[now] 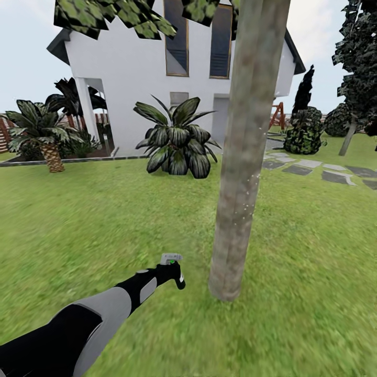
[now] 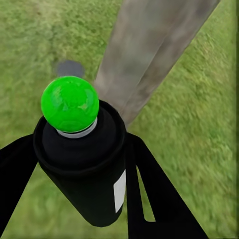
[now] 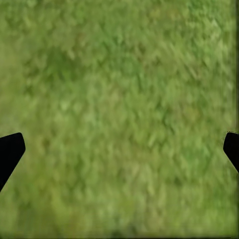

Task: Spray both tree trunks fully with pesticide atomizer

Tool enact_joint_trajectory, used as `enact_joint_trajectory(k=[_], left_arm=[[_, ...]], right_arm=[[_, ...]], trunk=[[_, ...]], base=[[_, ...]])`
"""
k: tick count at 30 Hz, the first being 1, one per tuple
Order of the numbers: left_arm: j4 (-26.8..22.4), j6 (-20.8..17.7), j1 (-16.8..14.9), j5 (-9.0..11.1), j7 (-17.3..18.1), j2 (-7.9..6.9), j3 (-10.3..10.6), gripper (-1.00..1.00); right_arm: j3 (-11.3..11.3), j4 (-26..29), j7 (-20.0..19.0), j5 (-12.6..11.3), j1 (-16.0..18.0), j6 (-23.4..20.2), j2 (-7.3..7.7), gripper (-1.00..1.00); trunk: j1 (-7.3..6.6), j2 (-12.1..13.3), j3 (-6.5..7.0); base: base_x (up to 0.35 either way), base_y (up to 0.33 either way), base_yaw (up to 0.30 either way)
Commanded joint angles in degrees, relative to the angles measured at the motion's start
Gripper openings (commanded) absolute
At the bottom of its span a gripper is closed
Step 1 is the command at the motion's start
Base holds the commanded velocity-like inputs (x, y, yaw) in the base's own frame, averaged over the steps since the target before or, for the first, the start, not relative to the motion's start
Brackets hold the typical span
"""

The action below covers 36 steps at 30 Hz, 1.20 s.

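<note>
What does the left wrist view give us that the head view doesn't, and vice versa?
Left wrist view alone: the atomizer's bright green dot and white label up close, the dark bottle held between the left gripper fingers.
Head view alone: white house, palm, stepping stones, tiny white specks on the trunk's side.
Both: the pesticide atomizer, the tree trunk, the lawn.

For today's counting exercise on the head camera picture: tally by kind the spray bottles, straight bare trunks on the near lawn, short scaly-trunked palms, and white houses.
Dark spray bottle with green dot: 1
Straight grey-brown mottled tree trunk: 1
Short palm with scaly brown trunk: 1
White two-storey house: 1
Total: 4
</note>
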<state>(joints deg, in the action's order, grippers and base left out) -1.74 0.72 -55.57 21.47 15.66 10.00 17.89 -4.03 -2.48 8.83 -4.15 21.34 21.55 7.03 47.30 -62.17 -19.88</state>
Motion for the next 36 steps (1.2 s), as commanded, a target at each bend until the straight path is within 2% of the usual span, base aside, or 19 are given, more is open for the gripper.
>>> enact_joint_trajectory(k=[1,12,22,36], left_arm=[[0.1,0.1,-0.1,0.6,0.2,0.0,0.4,-1.0],[0.1,0.1,0.1,0.6,0.2,0.0,0.4,-1.0],[0.1,0.1,0.2,0.6,0.2,0.0,0.4,-1.0],[0.1,0.1,0.2,0.6,0.2,0.0,0.4,-1.0]], right_arm=[[-0.4,-0.2,-0.2,-0.2,0.1,0.5,0.01,1.0],[-0.4,-0.2,-0.2,-0.2,0.1,0.5,0.01,1.0],[-0.4,-0.2,-0.2,-0.2,0.1,0.5,0.01,1.0],[-0.4,-0.2,-0.2,-0.2,0.1,0.5,0.01,1.0]], trunk=[[0.01,-0.1,-0.16],[0.01,-0.1,-1.17],[0.01,-0.1,-2.07],[0.01,-0.1,-2.76]], base=[[0.093,-0.018,-0.171],[0.203,-0.141,-0.101],[0.028,-0.019,-0.162],[0.185,0.219,-0.1]])
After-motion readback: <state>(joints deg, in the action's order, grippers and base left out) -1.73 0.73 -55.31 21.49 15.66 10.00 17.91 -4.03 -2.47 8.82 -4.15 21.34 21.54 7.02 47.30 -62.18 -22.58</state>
